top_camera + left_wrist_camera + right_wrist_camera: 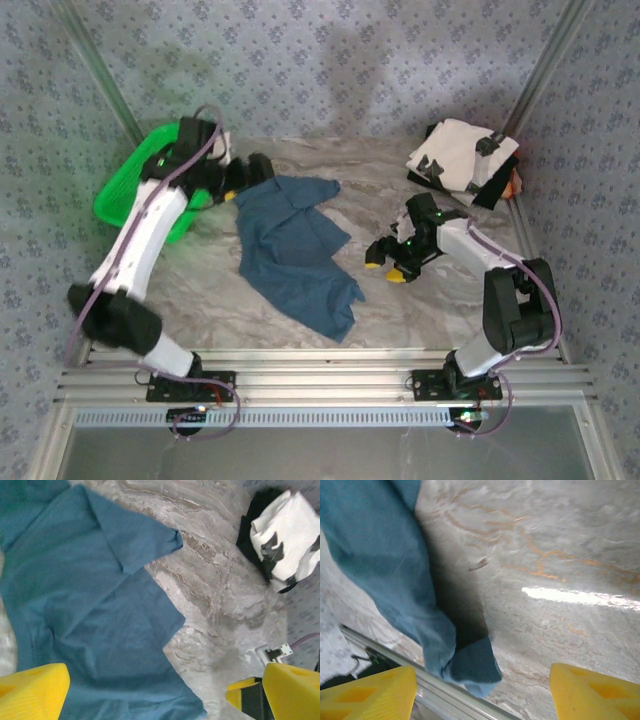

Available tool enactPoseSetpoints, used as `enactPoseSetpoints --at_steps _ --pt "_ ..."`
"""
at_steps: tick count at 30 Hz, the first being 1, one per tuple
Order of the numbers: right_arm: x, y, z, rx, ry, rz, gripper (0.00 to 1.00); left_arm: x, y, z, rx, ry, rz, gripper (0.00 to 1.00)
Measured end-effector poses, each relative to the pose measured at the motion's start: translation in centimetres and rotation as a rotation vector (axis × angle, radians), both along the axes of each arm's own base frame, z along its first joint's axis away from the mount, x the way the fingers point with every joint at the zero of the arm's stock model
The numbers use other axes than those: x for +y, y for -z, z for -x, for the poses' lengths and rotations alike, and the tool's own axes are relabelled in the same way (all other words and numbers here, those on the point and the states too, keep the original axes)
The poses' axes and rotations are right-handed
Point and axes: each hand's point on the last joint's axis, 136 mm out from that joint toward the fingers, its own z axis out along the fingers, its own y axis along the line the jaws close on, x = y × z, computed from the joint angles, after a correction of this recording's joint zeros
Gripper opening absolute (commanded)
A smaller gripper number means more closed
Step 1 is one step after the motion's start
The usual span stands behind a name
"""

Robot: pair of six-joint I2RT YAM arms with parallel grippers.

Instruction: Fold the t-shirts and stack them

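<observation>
The dusty-blue t-shirt [295, 250] lies unfolded and rumpled on the marble-patterned counter [190, 300]. We see its long axis running diagonally: 1 narrow end points toward the near right, close to the counter's front edge, and the broader end spreads toward the far left. 1 flap juts out to the right at that far end.

Just right of the shirt's middle, apart from the cloth, the right pincer [385, 268] hangs low over the counter. Its wrist view shows us 2 yellow fingers [367, 695] spread wide, released and grasping nothing, with the shirt's narrow end and bare counter between them.

Farther back, the left pincer [233, 192] sits at the shirt's far-left end. Its 2 fingers [32, 692] are also set wide apart over the blue cloth and grip nothing; they are well above it, not touching it.

At the far right corner rests the stack of folded t-shirts [460, 160], the top 1 white with black patches. At the far left stands a green mesh basket [125, 200].
</observation>
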Motion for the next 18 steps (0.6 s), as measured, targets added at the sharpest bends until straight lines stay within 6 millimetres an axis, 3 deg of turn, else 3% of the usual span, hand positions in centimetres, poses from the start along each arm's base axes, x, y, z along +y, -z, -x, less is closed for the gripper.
enactPoseSetpoints --at_steps 2,5,8,9,18 --pt "0.6 -0.5 0.7 -0.021 -0.074 0.001 0.73 0.2 2.2 3.3 0.050 -0.014 0.022 0.89" --pt "1.6 -0.7 2.1 -0.036 -0.181 0.005 0.74 -0.4 8.3 7.5 0.185 -0.033 0.040 0.77" --pt "2.5 -0.6 3.2 -0.042 -0.252 -0.002 0.76 -0.6 14.6 10.6 0.341 -0.060 0.012 0.72" --pt "2.7 -0.7 3.3 -0.047 -0.264 -0.004 0.77 -0.6 15.9 11.3 0.376 -0.065 0.003 0.72" --pt "4.3 -2.7 2.1 -0.150 -0.339 -0.029 0.85 -5.0 20.3 12.0 0.457 -0.034 -0.016 0.64"
